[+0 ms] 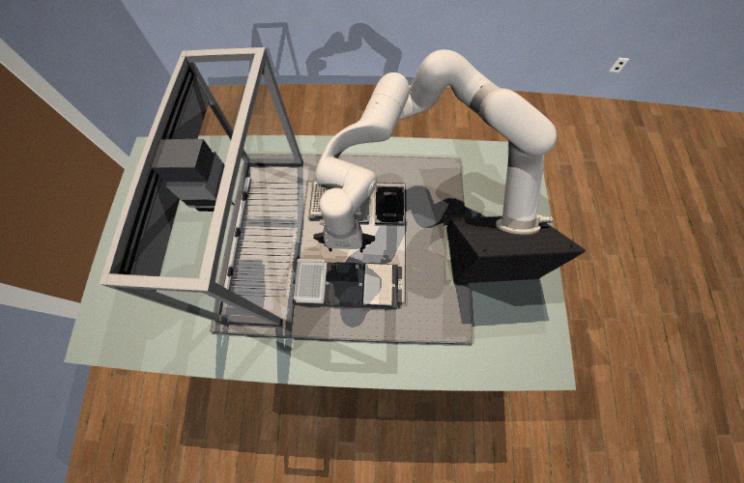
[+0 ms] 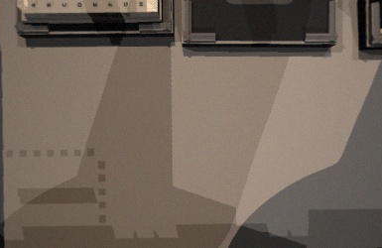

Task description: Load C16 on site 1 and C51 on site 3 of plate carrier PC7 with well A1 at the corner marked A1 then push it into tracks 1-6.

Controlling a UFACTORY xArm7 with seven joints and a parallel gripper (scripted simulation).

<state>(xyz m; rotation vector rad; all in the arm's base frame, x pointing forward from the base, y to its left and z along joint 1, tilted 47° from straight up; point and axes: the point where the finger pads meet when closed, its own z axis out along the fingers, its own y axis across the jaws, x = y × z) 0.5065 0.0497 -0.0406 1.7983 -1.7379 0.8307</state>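
Note:
The carrier PC7 (image 1: 349, 283) lies on the apron in front of the near tracks of the rails (image 1: 268, 239), with its left end at the rail edge. A white welled block (image 1: 309, 281) sits on its rail-side site. A pale plate (image 1: 380, 284) sits on the site at the other end. The middle site (image 1: 344, 280) looks dark and empty. The 96-well plate C15 (image 1: 315, 199) sits in its nest, and also shows in the wrist view (image 2: 91, 7). The two nests beside it (image 2: 260, 22) (image 2: 375, 22) look empty. My gripper (image 1: 342, 241) is open and empty above the bare apron between nests and carrier. Its fingers are out of the wrist view.
The instrument frame (image 1: 202, 170) stands over the rails at the left. My black pedestal (image 1: 509, 250) is at the right. Dotted marks (image 2: 101, 190) are printed on the apron below the gripper.

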